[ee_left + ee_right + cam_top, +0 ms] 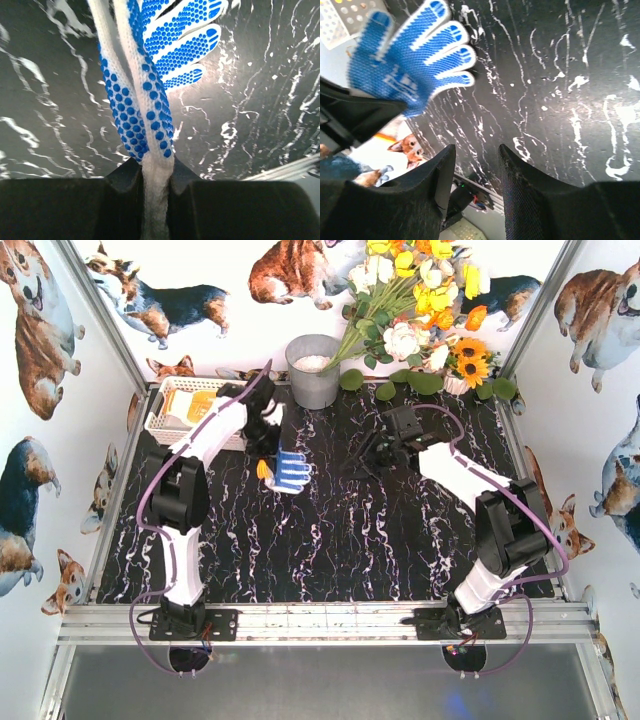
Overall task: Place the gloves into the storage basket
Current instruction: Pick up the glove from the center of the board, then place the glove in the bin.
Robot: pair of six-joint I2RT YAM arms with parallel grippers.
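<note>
Corgi-print walls (40,330) on three sides, black marbled desk (330,540) below, a flower bunch (420,300) at the back right. The grey bucket (312,375) stands at the back centre; something pale sits inside it, can't tell what.

The storage basket (160,425) sits in the back-left corner with at least one yellow-sided glove (203,405) lying in it. Further gloves underneath can't be made out.

The left arm (215,435) reaches in front of the basket. Left jaws are clamped on the blue-dotted glove (150,100), pinching a white knit fold, and the rest of the glove hangs off them, clear of the desk as far as I can judge. In the top view its long axis runs roughly 9 to 3 o'clock, orange cuff at 9, fingertips at 3.

Key relation: the basket lies about 10 o'clock from the held glove, near, and the left arm is much the closer one. The carry is likely short, back and left over the near wall.

The right arm (450,470) is well apart at 3 o'clock. Right jaws are parted a moderate way with nothing between them, and the glove is in its camera's view.
</note>
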